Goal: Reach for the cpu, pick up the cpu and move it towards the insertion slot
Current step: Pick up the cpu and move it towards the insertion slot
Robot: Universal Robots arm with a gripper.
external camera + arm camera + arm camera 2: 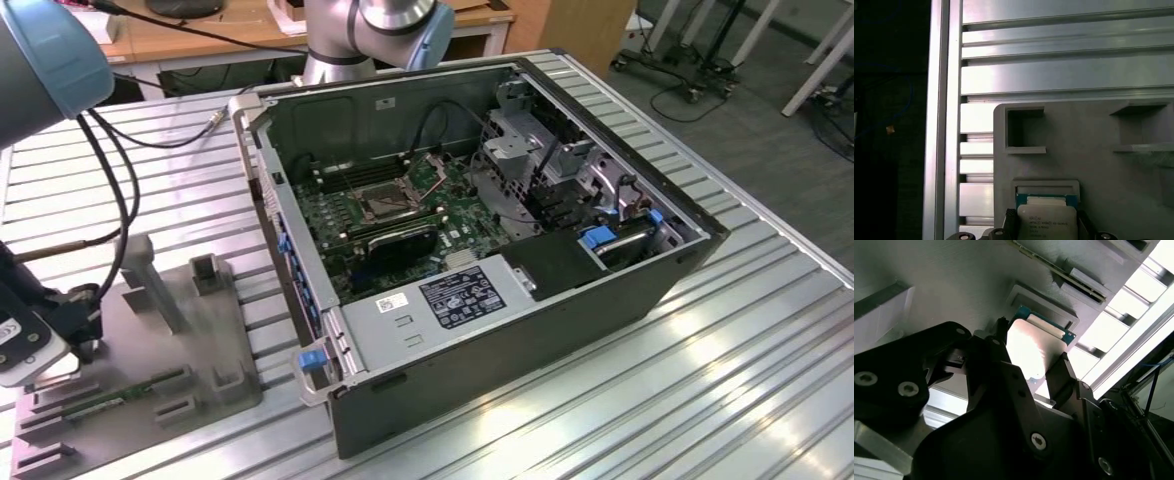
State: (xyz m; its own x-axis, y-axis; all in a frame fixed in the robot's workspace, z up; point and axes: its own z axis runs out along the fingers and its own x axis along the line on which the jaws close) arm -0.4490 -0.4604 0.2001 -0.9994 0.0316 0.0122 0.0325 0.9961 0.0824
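Gripper: the gripper [1032, 345] is at the grey fixture plate [200, 345], near the plate's edge on the exterior view's left. Its black fingers [1066, 372] stand against two opposite edges of the cpu [1046, 225] and appear pressed in on it, pinching it between them.

Cpu: it lies flat with the silvery lid facing up, a thin green rim showing round the lid. It sits in or just above a shallow raised nest [1046, 186] on the plate; whether it has cleared the nest I cannot tell.

Shape and axis: square and thin, with no long axis to speak of. Only the narrow side edges give any hold.

Key relation: the insertion slot [380, 203] lies well apart from the gripper, toward the exterior view's right. It is inside the open computer case [534, 330], with the case's side wall standing between the two.

Slot: a dark square framed in silver metal, set flat into the green motherboard [447, 235], which faces up.

Plate: matte grey, with moulded pockets and posts. It rests beside the table's edge rail [944, 125], and a long green memory stick [100, 405] lies in one of its channels.

Table: ribbed aluminium slats [641, 400], bright and reflective — hard and smooth beside the dull plate.

Judgement: the grasp looks made, but the carry toward the slot is not yet evident.
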